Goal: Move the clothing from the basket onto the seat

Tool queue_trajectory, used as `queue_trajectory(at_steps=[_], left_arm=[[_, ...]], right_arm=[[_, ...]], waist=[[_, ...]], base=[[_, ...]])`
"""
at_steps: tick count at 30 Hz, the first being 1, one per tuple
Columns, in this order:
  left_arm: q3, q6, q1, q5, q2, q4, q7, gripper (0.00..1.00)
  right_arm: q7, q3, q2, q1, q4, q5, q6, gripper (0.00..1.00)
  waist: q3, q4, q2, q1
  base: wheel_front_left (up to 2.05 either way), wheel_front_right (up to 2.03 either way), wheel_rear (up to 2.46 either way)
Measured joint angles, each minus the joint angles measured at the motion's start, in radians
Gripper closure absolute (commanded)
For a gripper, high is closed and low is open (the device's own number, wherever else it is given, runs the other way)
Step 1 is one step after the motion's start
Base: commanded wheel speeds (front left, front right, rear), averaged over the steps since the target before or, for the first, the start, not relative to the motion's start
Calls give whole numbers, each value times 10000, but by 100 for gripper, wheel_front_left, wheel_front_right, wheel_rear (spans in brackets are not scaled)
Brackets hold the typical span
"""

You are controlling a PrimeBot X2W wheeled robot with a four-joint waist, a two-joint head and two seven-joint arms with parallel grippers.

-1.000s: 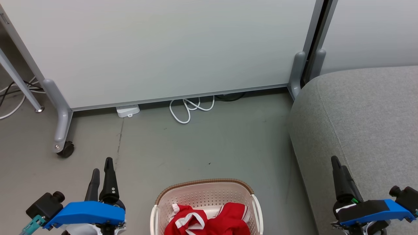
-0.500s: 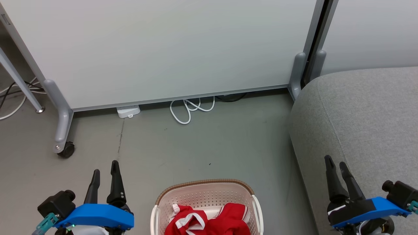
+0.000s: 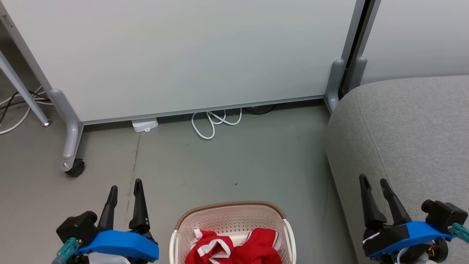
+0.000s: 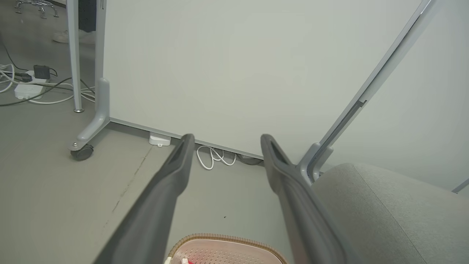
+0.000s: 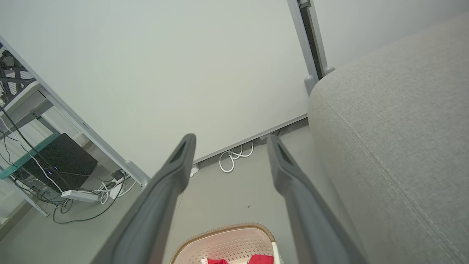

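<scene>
Left tool [image 3: 125,185] and right tool [image 3: 373,179]—both wide open, empty—stand nearer the cream perforated plastic basket [image 3: 231,204] than a second ago: approach begun, red white-trimmed fabric clothing [image 3: 234,251] ungrasped.

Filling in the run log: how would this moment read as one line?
stage: pre-grasp | clothing: in basket | seat: right of basket | left jaws: open, empty | right jaws: open, empty

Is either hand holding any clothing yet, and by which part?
Nothing is held. The left hand and right hand are open and empty; the clothing lies in the basket.
</scene>
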Motion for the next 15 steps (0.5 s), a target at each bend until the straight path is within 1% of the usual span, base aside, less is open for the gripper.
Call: queue_trajectory(at_steps=[15], left_arm=[[-150, 33, -1, 1392, 56, -63, -370, 0]], right_arm=[[-155, 67, -13, 1, -48, -1572, 2, 0]], waist=[[-32, 28, 0, 0]], base=[[0, 0, 0]])
